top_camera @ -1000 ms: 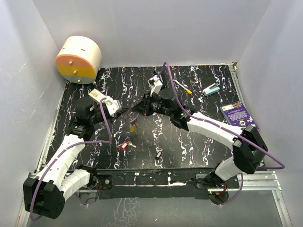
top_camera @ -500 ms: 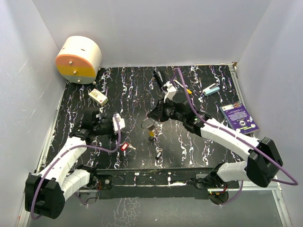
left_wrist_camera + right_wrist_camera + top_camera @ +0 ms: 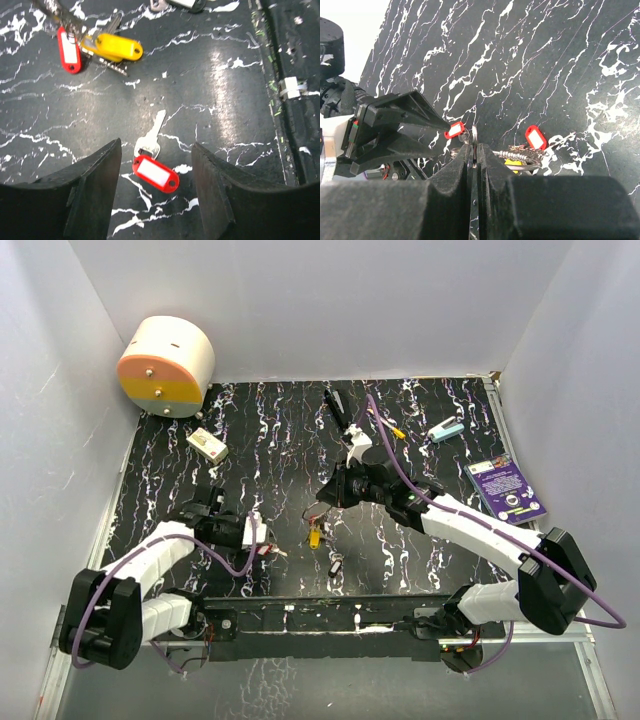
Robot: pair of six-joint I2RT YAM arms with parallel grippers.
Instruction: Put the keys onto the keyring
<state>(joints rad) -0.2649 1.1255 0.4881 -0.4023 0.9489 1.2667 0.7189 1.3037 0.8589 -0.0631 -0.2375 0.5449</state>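
A red-tagged key (image 3: 155, 172) lies flat on the black marbled table, between the fingers of my open left gripper (image 3: 156, 146) without touching them; it also shows in the top view (image 3: 266, 552). My right gripper (image 3: 475, 150) is shut on the thin silver keyring (image 3: 475, 139), seen edge-on. A yellow-tagged key (image 3: 117, 46) and a red-tagged key (image 3: 68, 42) hang from that ring, just above the table (image 3: 315, 536). In the top view the right gripper (image 3: 323, 504) hovers right of the left gripper (image 3: 252, 533). A black-tagged key (image 3: 335, 566) lies loose near the front edge.
A cream and orange round container (image 3: 167, 365) stands at the back left, with a small white box (image 3: 207, 444) near it. A black bar (image 3: 335, 404), a yellow-tipped white stick (image 3: 385, 423), a teal item (image 3: 447, 429) and a purple booklet (image 3: 506, 488) lie at the back right.
My left gripper has opened and come down and toward the near edge, over the loose red-tagged key. The right gripper has carried the ring and its keys nearer and lower.
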